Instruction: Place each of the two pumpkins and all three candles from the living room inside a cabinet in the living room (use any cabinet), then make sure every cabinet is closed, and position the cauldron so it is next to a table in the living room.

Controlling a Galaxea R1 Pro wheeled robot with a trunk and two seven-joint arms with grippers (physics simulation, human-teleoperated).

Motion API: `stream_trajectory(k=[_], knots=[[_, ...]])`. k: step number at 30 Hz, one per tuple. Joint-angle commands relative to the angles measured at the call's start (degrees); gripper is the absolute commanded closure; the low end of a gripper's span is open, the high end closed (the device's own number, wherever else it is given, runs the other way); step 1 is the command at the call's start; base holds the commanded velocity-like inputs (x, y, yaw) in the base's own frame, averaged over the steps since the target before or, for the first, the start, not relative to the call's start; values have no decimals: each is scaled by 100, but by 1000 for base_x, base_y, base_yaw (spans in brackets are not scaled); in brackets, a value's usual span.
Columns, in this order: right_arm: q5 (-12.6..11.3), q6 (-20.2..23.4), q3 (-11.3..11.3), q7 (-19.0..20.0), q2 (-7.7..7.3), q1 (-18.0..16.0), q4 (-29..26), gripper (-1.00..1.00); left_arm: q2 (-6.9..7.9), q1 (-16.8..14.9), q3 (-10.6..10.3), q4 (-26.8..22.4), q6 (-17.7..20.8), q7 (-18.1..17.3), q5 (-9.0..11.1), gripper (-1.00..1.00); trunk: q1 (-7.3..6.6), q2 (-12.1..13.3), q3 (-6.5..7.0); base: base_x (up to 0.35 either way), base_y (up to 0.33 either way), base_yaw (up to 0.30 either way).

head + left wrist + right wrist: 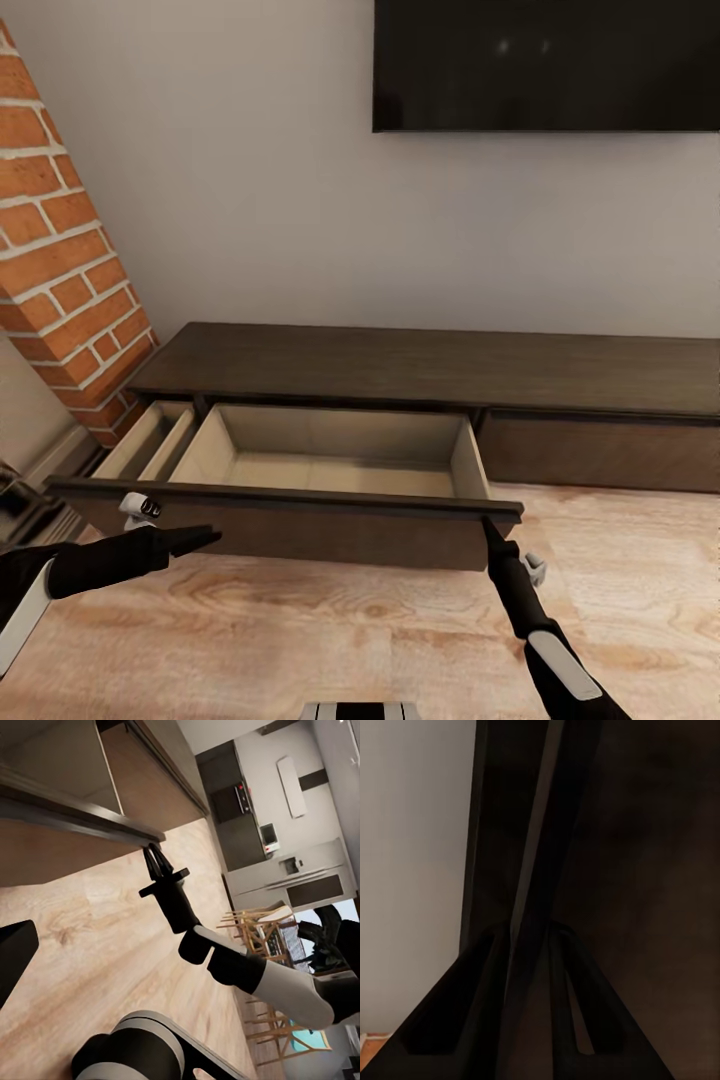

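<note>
Head view: the cabinet (440, 370), a long dark-brown console under a wall-mounted television (546, 62), stands with its wide left drawer (300, 470) pulled well out, pale interior bare; a narrower compartment at the far left (150, 440) sits behind the same front.
Right arm: the right gripper (489, 527) has its fingertips a little apart and rests at the right end of the open drawer's front edge, holding nothing; the left wrist view shows the same tip (154, 859) touching the corner of the drawer front.
Left arm: the left gripper (195, 540) hangs low before the drawer front, near its left part; its fingers are spread wide open, with nothing between them.
Pumpkins, candles: no pumpkin or candle lies in the open drawer.
Risk: a push from that one corner would likely skew the wide drawer on its runners and jam it, or the narrow tip may slip off the edge.
Second risk: shutting now would likely close an empty drawer, with the stowing apparently undone.
Surroundings: a brick column (60, 260) stands at the console's left end; pale wood floor (350, 630) runs in front.
Obstruction: the projecting drawer front itself stands between the robot and the cabinet.
</note>
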Motion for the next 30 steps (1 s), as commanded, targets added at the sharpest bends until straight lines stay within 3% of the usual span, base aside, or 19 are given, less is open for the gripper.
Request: stream_trajectory(k=[1,12,13,30], knots=[[-132,-49,-50,223,-13,192,-11,100,3,2,3,-5,60,-6,16,-100,-3,-3,-5,-44,0,0],[-130,-43,-50,223,-13,192,-11,100,3,1,3,-7,60,-7,23,-100,-3,-3,-5,-41,0,0],[-129,-42,-50,223,-13,192,-11,-100,3,1,3,-6,60,-10,23,-100,-3,-3,-5,-2,0,0],[-115,-23,-42,170,-13,192,-11,-100,3,4,3,-5,61,-6,8,-100,-3,-3,-5,-52,0,0]])
